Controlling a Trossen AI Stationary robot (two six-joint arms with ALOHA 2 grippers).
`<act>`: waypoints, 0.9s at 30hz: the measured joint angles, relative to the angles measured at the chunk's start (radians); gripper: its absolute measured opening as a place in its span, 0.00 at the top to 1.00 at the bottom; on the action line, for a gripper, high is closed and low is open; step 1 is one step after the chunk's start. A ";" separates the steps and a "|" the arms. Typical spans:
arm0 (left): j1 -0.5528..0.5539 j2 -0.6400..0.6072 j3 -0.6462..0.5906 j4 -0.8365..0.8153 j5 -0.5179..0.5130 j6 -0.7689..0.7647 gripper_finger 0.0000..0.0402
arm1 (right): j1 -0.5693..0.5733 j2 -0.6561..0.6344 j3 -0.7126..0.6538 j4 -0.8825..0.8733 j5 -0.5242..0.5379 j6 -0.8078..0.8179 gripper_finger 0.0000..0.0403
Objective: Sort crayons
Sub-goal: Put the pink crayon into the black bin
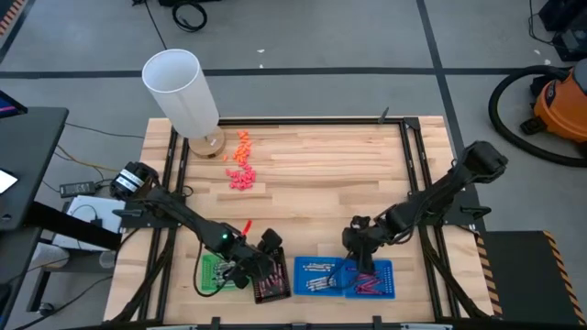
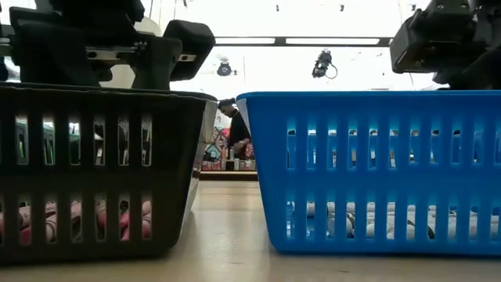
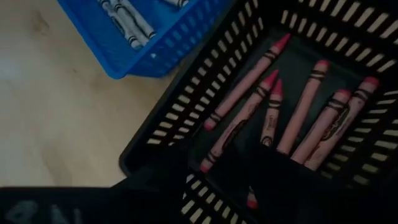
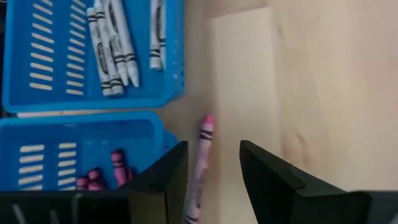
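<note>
Several magenta-red crayons [image 3: 298,112] lie flat in a black slotted tray [image 3: 186,118] near the table's front edge. My left gripper [image 1: 266,257] hovers over this tray, open and empty. Grey-silver crayons [image 4: 112,50] lie in a blue tray [image 4: 37,62]. A second blue tray [image 4: 62,143] holds a few magenta crayons [image 4: 93,179]. One pink crayon [image 4: 202,155] lies on the wood just beside that tray. My right gripper [image 4: 211,174] is open above it, one finger on either side, not touching it.
A green tray [image 1: 214,270] stands left of the black one. A white cylinder [image 1: 179,82] stands at the far left, with orange and pink lumps [image 1: 241,163] beside it. A small red stick [image 1: 246,225] lies by my left arm. Bare wood [image 1: 339,165] fills the middle.
</note>
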 joint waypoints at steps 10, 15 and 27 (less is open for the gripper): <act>-0.002 -0.052 0.001 -0.022 -0.070 0.001 0.57 | 0.046 0.052 0.042 -0.014 -0.056 0.099 0.62; 0.004 -0.066 0.002 -0.025 -0.095 0.002 0.57 | 0.074 0.064 0.043 -0.028 -0.040 0.162 0.62; 0.021 -0.070 0.001 -0.033 -0.095 0.024 0.57 | 0.083 0.095 0.147 -0.232 0.076 0.171 0.62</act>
